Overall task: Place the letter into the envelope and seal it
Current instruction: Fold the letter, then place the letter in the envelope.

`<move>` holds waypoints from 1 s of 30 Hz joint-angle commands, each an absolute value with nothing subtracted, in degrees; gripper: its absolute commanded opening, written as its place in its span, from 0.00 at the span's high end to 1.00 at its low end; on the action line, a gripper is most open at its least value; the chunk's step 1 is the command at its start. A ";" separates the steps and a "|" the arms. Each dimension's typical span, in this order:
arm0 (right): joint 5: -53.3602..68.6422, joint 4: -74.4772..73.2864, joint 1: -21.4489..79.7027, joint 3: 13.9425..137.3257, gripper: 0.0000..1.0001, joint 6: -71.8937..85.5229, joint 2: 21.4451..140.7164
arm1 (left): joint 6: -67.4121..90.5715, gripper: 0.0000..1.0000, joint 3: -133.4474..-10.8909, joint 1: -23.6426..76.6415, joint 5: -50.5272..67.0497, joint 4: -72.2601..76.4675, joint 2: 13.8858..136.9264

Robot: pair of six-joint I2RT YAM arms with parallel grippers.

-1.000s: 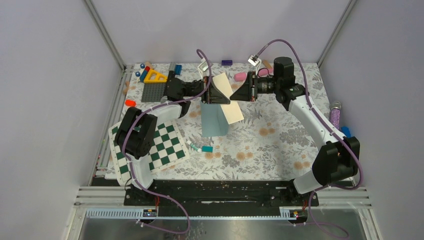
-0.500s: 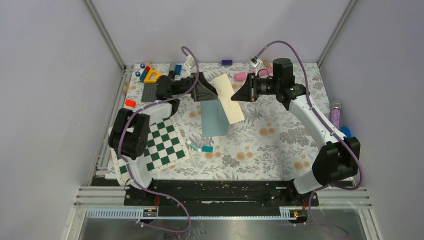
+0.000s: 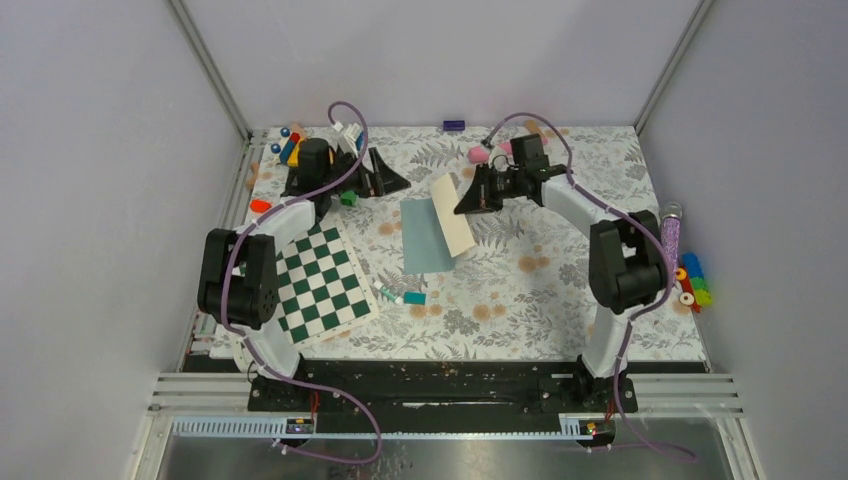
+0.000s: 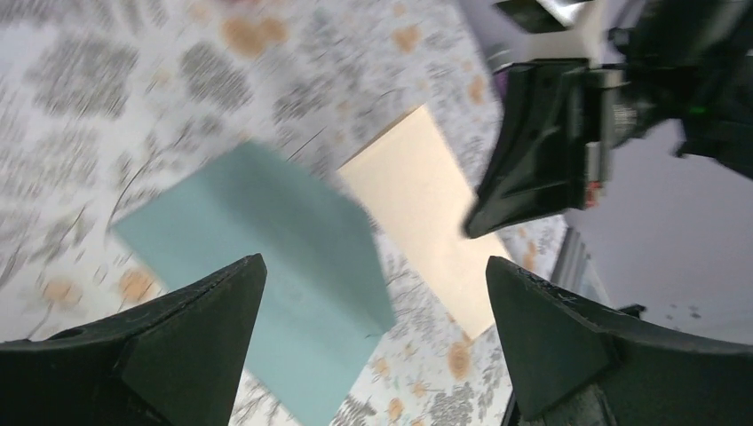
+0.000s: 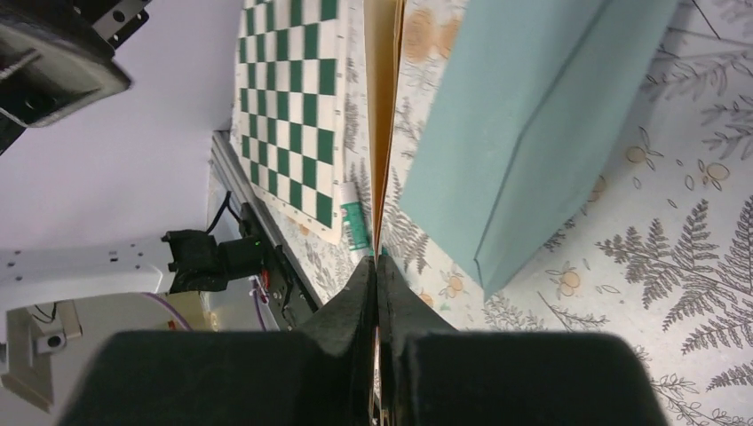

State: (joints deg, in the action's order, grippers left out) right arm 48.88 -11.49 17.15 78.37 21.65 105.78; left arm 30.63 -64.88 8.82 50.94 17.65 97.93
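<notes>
The teal envelope lies flat on the floral table, and in the left wrist view the envelope is below and ahead of my fingers. The cream letter slants over the envelope's right edge. My right gripper is shut on the letter's right side. In the right wrist view the letter runs edge-on out of the shut right gripper, with the envelope beside it. My left gripper is open and holds nothing, back left of the envelope. From its own wrist camera the left gripper hangs over the envelope.
A green-white checkerboard lies front left, and a small teal block sits near the envelope's front end. Toys crowd the back left corner beside a green cube. A pink object and a glitter bottle are on the right.
My left gripper opened, let go of the letter and drew back to the left. The envelope stayed flat on the table. My right gripper came down and left with the letter.
</notes>
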 commanded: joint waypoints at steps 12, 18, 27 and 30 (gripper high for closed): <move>39.23 -28.17 18.55 89.17 1.00 13.06 115.80 | 27.52 0.01 -64.60 13.61 32.08 3.16 107.03; 35.70 -31.81 18.55 89.30 1.00 10.82 117.64 | 27.32 0.01 -64.54 13.89 29.91 1.85 108.22; 31.47 -33.62 18.58 89.22 1.00 10.63 119.94 | 26.11 0.01 -64.79 13.89 27.43 0.09 107.45; 30.05 -34.54 18.52 89.11 1.00 10.25 120.00 | 26.19 0.01 -64.88 13.88 27.72 0.09 107.98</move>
State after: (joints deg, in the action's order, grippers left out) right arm 33.10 -31.92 18.11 87.26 11.49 119.57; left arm 27.14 -63.18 14.09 29.12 -0.56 108.49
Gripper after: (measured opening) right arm 0.020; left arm 0.989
